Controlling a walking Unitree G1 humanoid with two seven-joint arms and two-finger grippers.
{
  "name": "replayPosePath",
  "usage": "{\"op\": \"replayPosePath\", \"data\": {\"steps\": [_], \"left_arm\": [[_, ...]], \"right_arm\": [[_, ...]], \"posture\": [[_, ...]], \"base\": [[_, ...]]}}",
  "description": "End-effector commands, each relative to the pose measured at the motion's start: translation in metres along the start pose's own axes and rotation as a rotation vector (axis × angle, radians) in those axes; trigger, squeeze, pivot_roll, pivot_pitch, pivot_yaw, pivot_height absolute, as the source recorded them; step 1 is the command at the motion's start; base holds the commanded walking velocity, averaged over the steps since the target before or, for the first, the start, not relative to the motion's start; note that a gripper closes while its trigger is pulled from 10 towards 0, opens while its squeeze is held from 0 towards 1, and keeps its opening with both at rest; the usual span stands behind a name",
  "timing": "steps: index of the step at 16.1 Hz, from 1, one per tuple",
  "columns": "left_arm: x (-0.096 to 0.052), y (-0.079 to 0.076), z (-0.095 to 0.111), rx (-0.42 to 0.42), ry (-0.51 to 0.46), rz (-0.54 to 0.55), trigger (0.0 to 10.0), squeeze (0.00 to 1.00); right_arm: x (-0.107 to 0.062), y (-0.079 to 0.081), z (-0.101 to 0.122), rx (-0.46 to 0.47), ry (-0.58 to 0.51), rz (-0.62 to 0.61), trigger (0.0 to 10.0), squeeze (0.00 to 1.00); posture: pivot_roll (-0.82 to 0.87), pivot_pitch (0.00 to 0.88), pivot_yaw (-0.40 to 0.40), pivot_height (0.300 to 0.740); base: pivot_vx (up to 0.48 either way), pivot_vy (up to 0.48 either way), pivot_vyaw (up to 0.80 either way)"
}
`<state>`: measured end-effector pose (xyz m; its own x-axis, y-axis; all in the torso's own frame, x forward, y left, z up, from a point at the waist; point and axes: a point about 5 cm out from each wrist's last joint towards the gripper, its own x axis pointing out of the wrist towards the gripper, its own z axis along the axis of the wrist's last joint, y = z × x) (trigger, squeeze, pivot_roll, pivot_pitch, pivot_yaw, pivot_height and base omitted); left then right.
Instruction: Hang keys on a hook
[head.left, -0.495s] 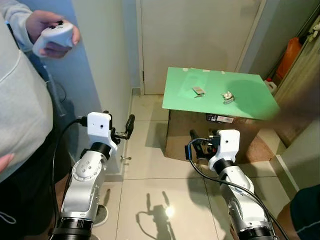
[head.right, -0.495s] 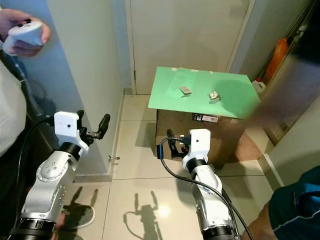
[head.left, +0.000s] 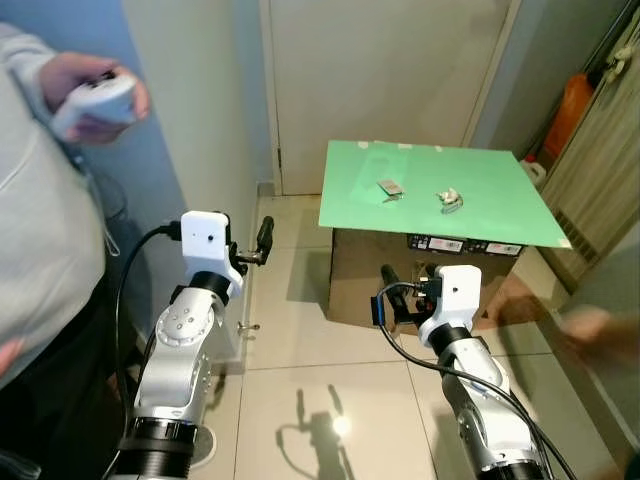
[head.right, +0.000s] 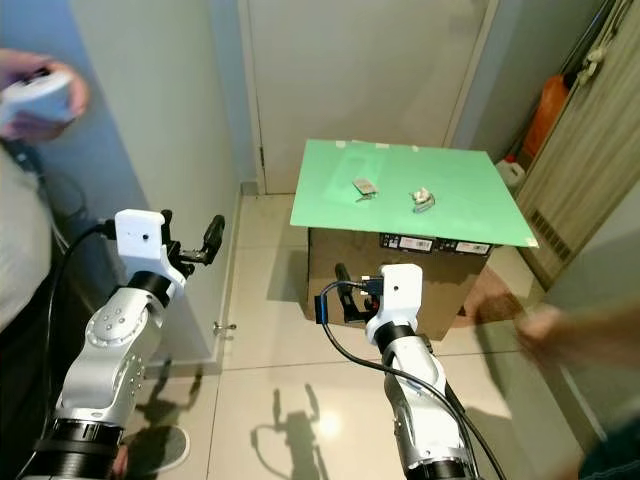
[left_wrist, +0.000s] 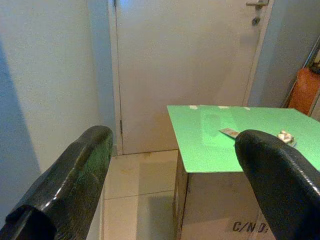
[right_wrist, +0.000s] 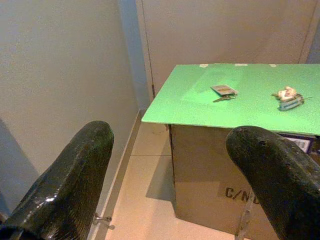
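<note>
Item 1, tabletop (head.left: 480, 205): a green board on a cardboard box (head.right: 350, 262), standing ahead of me and slightly right, in front of a closed pale door (head.left: 380, 70).

Item 2, key bunch (head.left: 449, 197): lies on the tabletop, right of centre, nearer the near edge. I read it as pale pieces with a bluish tag.

Item 3, second key with a flat grey tag (head.left: 390, 186): lies on the tabletop just left of the key bunch, apart from it.

Item 4, left tool (left_wrist: 172, 165): raised at my left beside the pale wall (head.left: 190, 110), pointing toward the tabletop, fingers spread wide, nothing between them.

Item 5, right tool (right_wrist: 167, 165): held low, short of the near side of the box, fingers parted and bare.

Item 6, person at far left: grey sleeve, a hand (head.left: 85, 85) gripping a white controller (head.left: 95, 100).

Item 7, blurred hand (head.left: 590, 330) at near right, above the tiled floor (head.left: 300, 400).

Item 8, orange container (head.left: 573, 105): far right, behind the tabletop.
</note>
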<state>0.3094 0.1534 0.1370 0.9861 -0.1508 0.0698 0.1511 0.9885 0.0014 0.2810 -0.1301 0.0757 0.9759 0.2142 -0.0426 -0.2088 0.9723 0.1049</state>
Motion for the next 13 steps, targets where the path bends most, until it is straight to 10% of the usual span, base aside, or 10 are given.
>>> {"op": "replayPosePath", "data": {"steps": [1, 13], "left_arm": [[0.000, -0.007, -0.002, 0.009, 0.021, -0.022, 10.0, 0.00], [-0.008, -0.007, -0.005, 0.039, 0.044, -0.064, 10.0, 0.00]], "right_arm": [[0.001, 0.002, 0.003, -0.017, -0.016, 0.021, 10.0, 0.00], [0.001, -0.001, 0.001, -0.064, 0.006, 0.058, 10.0, 0.00]], "posture": [[0.02, 0.000, 0.028, 0.740], [0.02, 0.000, -0.007, 0.740]], "base": [[0.458, 0.000, 0.00], [0.458, 0.000, 0.00]]}}
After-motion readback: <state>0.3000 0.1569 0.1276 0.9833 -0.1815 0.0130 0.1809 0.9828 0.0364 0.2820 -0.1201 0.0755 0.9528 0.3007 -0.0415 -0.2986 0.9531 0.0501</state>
